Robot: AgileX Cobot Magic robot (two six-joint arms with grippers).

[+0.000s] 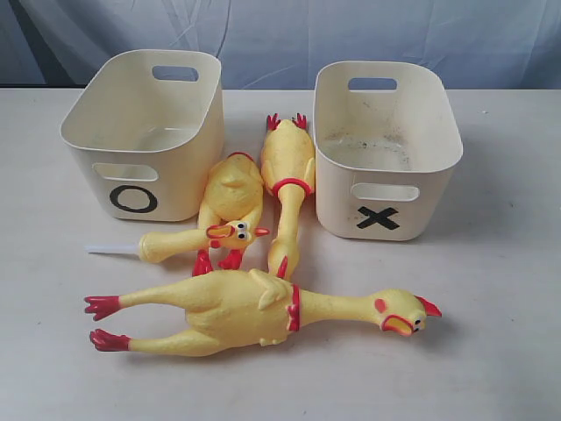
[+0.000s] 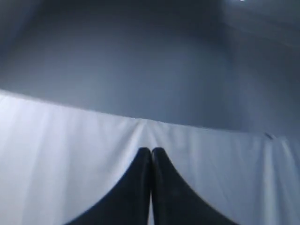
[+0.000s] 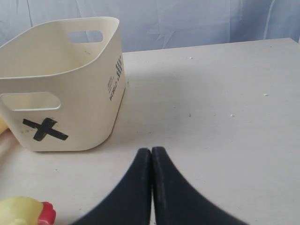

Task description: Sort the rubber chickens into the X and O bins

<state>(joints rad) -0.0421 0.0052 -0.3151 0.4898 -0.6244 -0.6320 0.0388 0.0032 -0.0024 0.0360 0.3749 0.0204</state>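
Left gripper [image 2: 151, 150] & right gripper [image 3: 151, 150]: both pressed together, empty. Big chicken [image 1: 254, 311] at 6 o'clock, smaller chickens [image 1: 232, 189] center. O bin [image 1: 180, 189] at 10, X bin [image 1: 337, 206] at 2. Spread jaws first, then pinch big chicken mid-body.

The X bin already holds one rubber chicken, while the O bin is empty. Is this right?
No. The X bin is empty too, as the exterior view shows; the rubber chickens lie on the table. The O bin is indeed empty.
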